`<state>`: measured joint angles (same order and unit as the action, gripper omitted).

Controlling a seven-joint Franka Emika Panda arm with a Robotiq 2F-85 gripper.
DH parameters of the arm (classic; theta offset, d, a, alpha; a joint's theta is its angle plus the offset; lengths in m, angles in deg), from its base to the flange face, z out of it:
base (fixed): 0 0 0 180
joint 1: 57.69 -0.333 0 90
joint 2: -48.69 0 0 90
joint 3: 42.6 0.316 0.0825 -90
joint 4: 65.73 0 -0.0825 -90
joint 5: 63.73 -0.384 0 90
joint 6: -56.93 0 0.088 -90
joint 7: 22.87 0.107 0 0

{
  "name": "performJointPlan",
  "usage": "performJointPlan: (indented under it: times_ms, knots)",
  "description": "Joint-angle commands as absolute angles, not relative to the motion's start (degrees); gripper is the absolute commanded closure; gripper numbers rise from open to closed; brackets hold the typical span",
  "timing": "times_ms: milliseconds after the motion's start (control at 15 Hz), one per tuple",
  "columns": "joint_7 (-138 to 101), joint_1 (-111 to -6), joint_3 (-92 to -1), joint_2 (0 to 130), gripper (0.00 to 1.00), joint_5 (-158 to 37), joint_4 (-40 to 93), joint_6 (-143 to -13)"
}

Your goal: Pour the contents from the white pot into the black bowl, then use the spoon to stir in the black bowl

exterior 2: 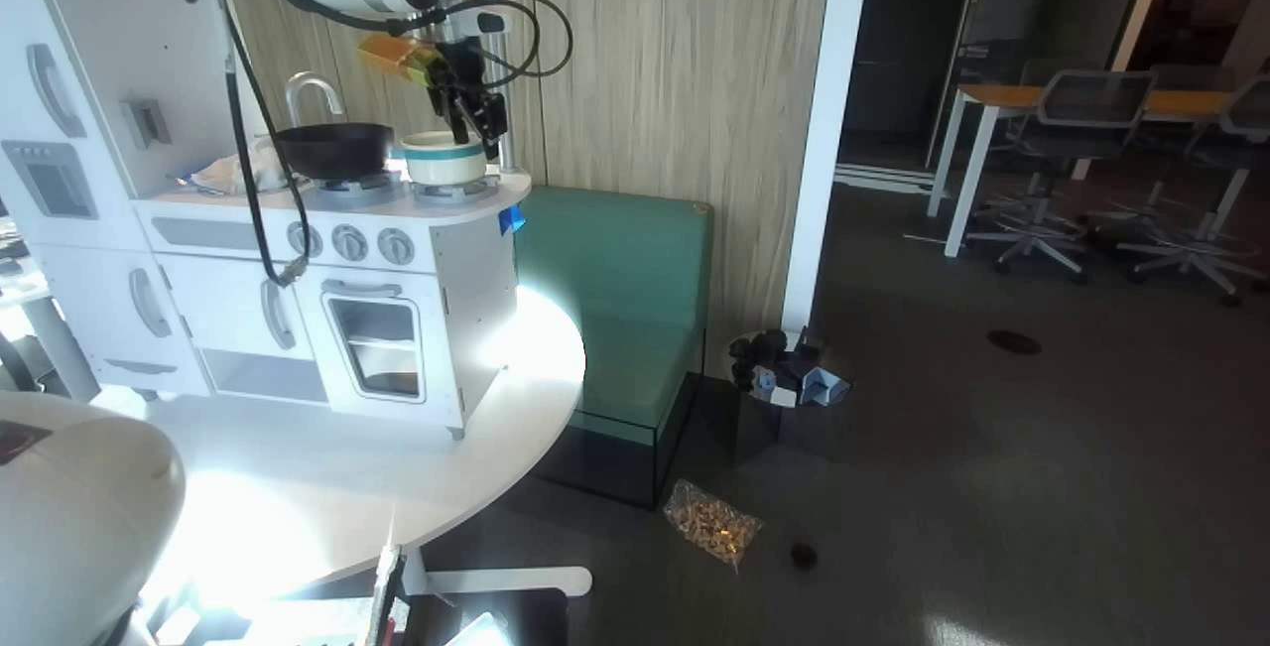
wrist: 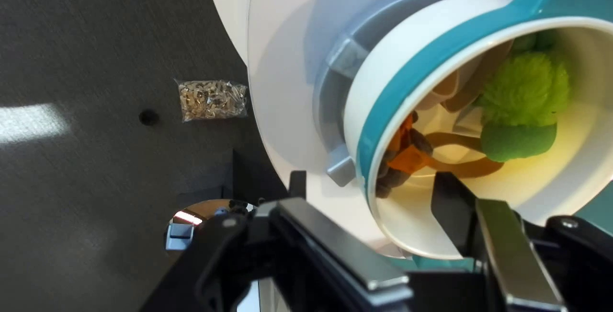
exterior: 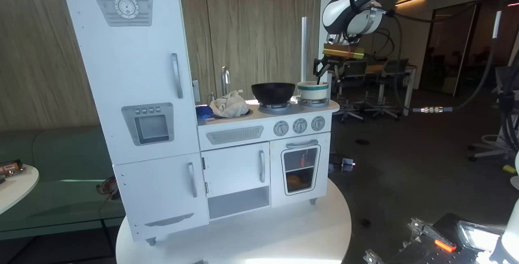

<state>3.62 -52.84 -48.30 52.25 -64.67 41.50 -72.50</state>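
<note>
The white pot (exterior: 313, 94) has a teal band and sits on the right burner of the toy kitchen; it also shows in an exterior view (exterior 2: 444, 172). In the wrist view the pot (wrist: 376, 72) holds green, orange and brown toy pieces. The black bowl (exterior: 273, 93) stands on the burner beside it, also in an exterior view (exterior 2: 335, 152), and is out of the wrist view. My gripper (wrist: 372, 187) is open at the pot's rim, one finger over the inside, one outside. It also shows in both exterior views (exterior: 319, 75) (exterior 2: 478, 135). I see no spoon.
A crumpled cloth (exterior: 229, 105) lies in the sink beside the bowl, with a faucet (exterior: 225, 80) behind. The tall toy fridge (exterior: 134, 65) stands at the kitchen's far end. A metal post (exterior: 304, 49) rises behind the pot. Arm cables (exterior 2: 248, 130) hang before the counter.
</note>
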Motion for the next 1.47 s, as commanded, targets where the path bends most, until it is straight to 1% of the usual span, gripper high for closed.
performJointPlan:
  times_ms: [0, 67, 267, 333, 467, 533, 600, 800, 1133, 1400]
  knots:
    - [5.40, -53.20, -48.36, 54.11, 0.60, -63.24, 38.13, -71.77]
    - [5.43, -53.24, -48.38, 54.36, 0.67, -63.11, 37.83, -71.74]
    - [5.05, -53.27, -48.44, 55.21, 0.92, -63.35, 37.25, -72.13]
    - [5.13, -53.30, -48.46, 55.45, 0.95, -63.34, 37.19, -72.30]
    - [5.11, -53.47, -48.40, 55.43, 0.99, -63.27, 37.56, -72.55]
    - [5.10, -53.62, -48.34, 55.18, 1.00, -63.19, 38.01, -72.72]
    - [5.49, -53.79, -48.34, 54.91, 0.96, -62.71, 38.28, -72.80]
    - [6.27, -54.61, -48.08, 53.16, 0.96, -61.38, 39.61, -72.06]
    - [14.26, -57.58, -46.77, 48.71, 0.96, -49.83, 39.43, -63.08]
    - [20.21, -58.43, -43.59, 44.65, 0.96, -42.32, 37.49, -55.01]
